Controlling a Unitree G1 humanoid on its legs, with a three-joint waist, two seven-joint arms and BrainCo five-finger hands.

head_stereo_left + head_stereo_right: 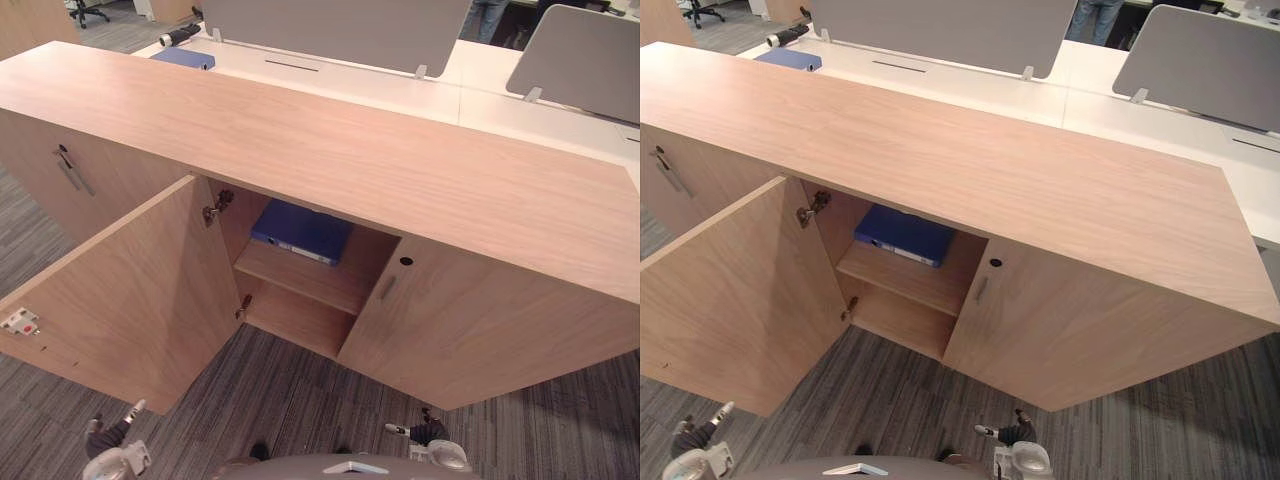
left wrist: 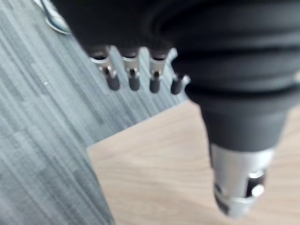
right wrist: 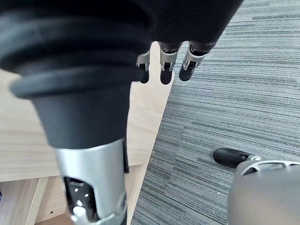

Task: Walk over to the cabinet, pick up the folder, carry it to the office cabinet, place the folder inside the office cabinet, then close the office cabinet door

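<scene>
Lying on the upper shelf (image 1: 305,272) of the cabinet (image 1: 350,160) at 12 o'clock, the blue folder (image 1: 300,232) shows in the eye views; wrist views show left hand (image 2: 133,77) and right hand (image 3: 166,68) slack-fingered, empty, over carpet (image 2: 42,117).

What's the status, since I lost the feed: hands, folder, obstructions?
Both low, open, empty: left hand, right hand. Blue folder flat on upper shelf inside cabinet. Door wide open, nothing blocking.

Blue folder (image 1: 300,232) sat on the shelf (image 1: 300,278), its back part hidden under the cabinet top (image 1: 350,150). Person (image 1: 487,18) was cut off at top edge, legs only. Open door (image 1: 730,290) was clipped at left edge.
</scene>
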